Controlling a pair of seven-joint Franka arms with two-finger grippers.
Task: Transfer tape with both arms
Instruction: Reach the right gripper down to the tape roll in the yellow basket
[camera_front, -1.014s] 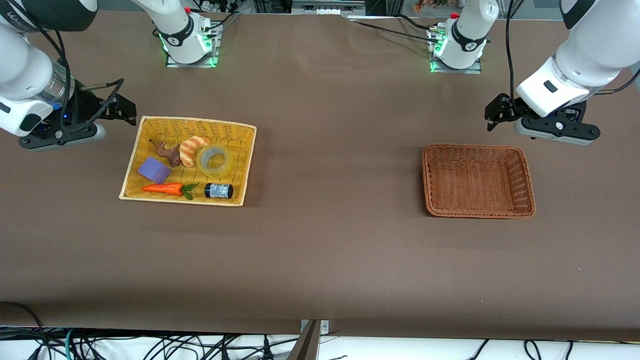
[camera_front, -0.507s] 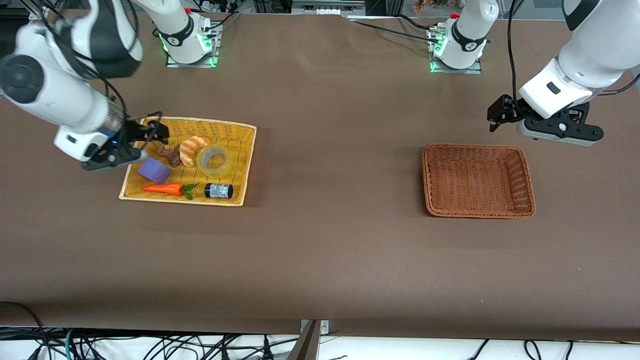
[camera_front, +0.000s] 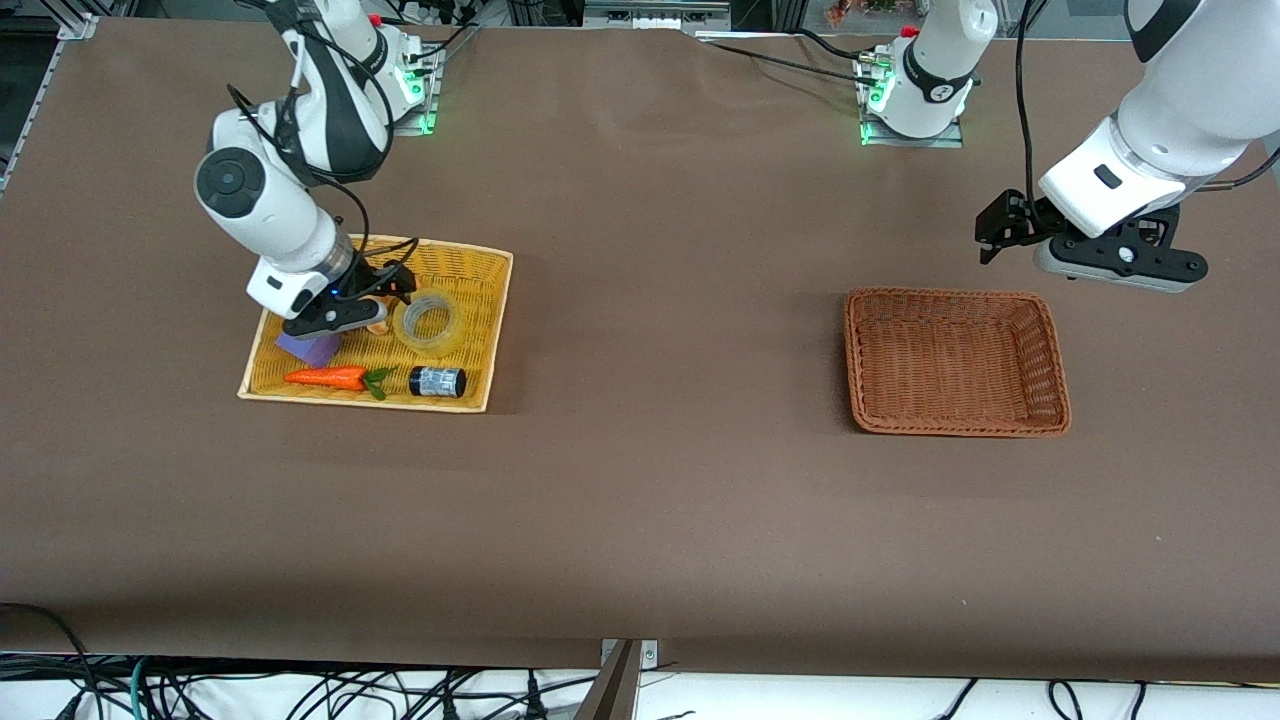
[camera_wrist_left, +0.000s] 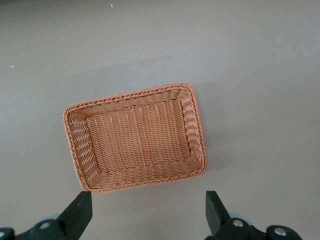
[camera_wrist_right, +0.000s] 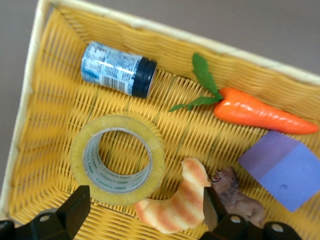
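The tape (camera_front: 428, 322) lies flat in the yellow basket (camera_front: 497, 300) at the right arm's end of the bench (camera_front: 650, 520). In the front view the right arm (camera_front: 290, 190) bends down from its base, its forearm sloping steeply toward the yellow basket, and the right end effector (camera_front: 392, 292) hangs over the basket's inside just beside the tape, not touching it. A carrot (camera_front: 326, 377) and a small dark jar (camera_front: 437, 381) lie in the same basket, nearer the camera than the tape. The left arm (camera_front: 1150, 150) waits, its left end effector (camera_front: 1000, 232) pointing straight down high above bare bench just beside the brown basket (camera_front: 1055, 345).

In the left wrist view both fingers (camera_wrist_left: 80, 212) stand wide apart with nothing between them, and the brown basket (camera_wrist_left: 197, 125) lies below.

In the right wrist view the fingers (camera_wrist_right: 75, 207) are spread wide and grip nothing. The tape (camera_wrist_right: 117, 159) lies on the yellow basket's (camera_wrist_right: 30, 85) weave, the jar (camera_wrist_right: 118, 69) near it, a striped croissant toy (camera_wrist_right: 175, 202) touching its edge. A brown animal figure (camera_wrist_right: 237, 197), a purple block (camera_wrist_right: 282, 170) and the carrot (camera_wrist_right: 257, 114) lie well apart from the tape.
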